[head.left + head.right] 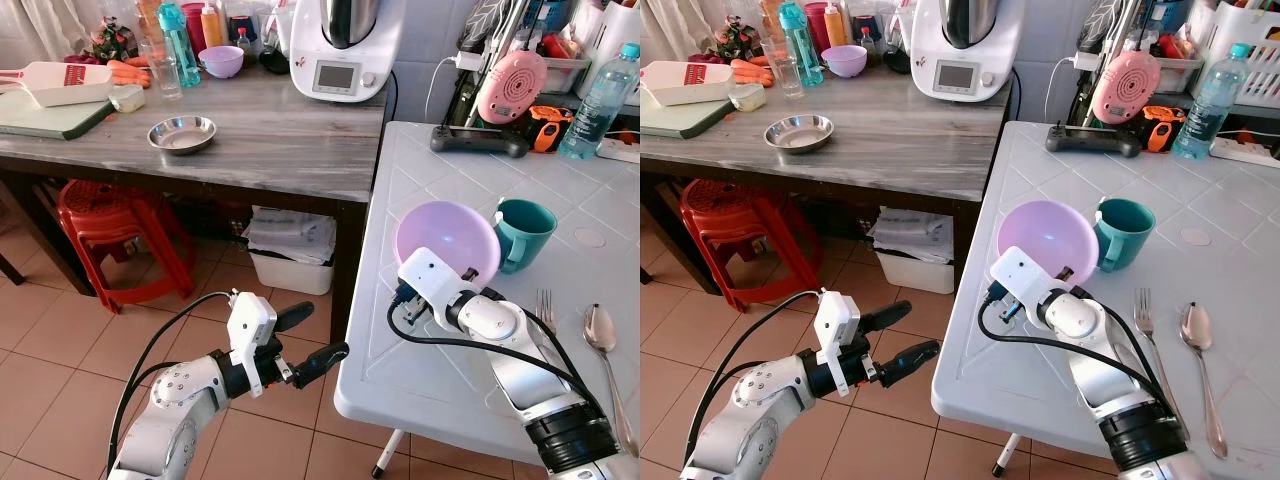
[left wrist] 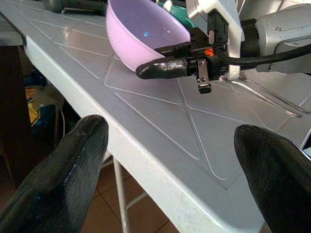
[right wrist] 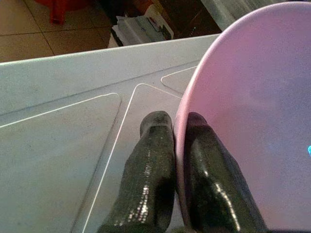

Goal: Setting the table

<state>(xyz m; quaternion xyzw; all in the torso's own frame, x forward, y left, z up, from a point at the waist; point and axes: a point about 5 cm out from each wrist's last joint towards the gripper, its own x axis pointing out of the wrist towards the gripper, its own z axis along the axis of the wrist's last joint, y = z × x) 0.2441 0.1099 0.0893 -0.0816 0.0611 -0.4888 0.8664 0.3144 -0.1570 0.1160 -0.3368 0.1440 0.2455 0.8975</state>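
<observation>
Lilac bowl (image 1: 447,240) is pinched at its rim by your right tool (image 3: 176,141) at frame centre, tilted and not yet set down, while cup (image 1: 524,231), fork (image 1: 1148,318) and spoon (image 1: 1196,330) already lie on the bench (image 1: 440,370) and your left tool (image 1: 310,335) hangs open lower left.

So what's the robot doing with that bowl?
The robot is setting the white plastic table. Its right gripper pinches the rim of a light purple plastic bowl, one finger inside and one outside, holding it tilted near the table's edge. A teal mug stands just to the right of the bowl, and a metal fork and metal spoon lie to its right. The left gripper hangs open over the tiled floor beside the table.
</observation>
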